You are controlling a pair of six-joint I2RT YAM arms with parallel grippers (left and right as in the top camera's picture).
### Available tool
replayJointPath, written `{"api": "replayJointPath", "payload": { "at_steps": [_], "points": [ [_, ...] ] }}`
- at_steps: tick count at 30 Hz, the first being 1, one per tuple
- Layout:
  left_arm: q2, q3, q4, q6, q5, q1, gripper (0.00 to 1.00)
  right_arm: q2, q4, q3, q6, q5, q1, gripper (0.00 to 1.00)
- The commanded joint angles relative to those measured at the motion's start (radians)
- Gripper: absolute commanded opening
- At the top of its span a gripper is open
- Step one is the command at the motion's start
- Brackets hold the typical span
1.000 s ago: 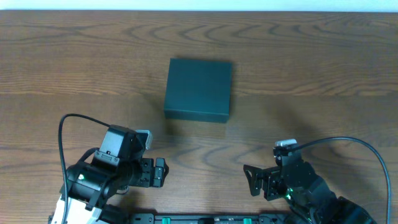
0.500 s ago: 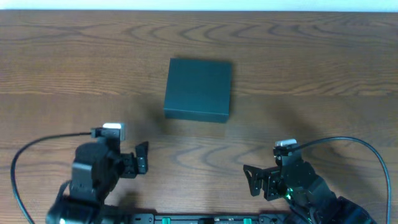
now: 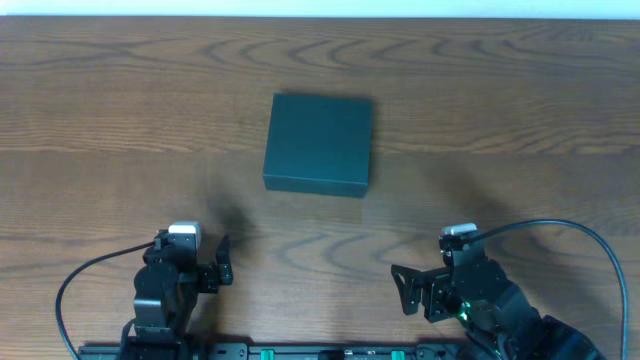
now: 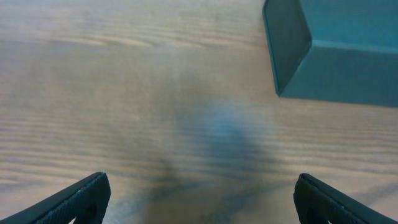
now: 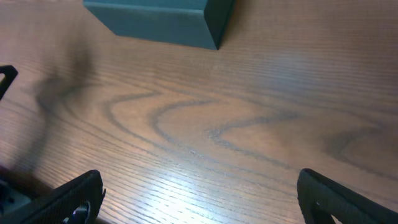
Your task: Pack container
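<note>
Black cardboard box (image 3: 318, 143), lid shut, at the middle of the wooden table (image 3: 520, 100), left gripper (image 4: 202, 196) and right gripper (image 5: 199, 186) at the near edge, both released, empty, well apart from it

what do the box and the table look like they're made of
The container looks like matte cardboard, dark teal-black: flat, dull faces with crisp edges and no shine. The table looks like wood or a wood-grain laminate: swirling brown grain with a soft sheen.
</note>
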Motion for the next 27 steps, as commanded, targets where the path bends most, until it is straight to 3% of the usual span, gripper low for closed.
{"api": "replayJointPath", "payload": {
  "at_steps": [1, 27],
  "points": [
    [-0.034, -0.016, 0.006, 0.033, -0.051, 0.005, 0.95, 0.001, 0.000, 0.006, 0.010, 0.001, -0.006, 0.99],
    [-0.104, -0.016, 0.006, 0.028, -0.050, 0.002, 0.95, 0.001, 0.000, 0.006, 0.010, 0.001, -0.006, 0.99]
  ]
}}
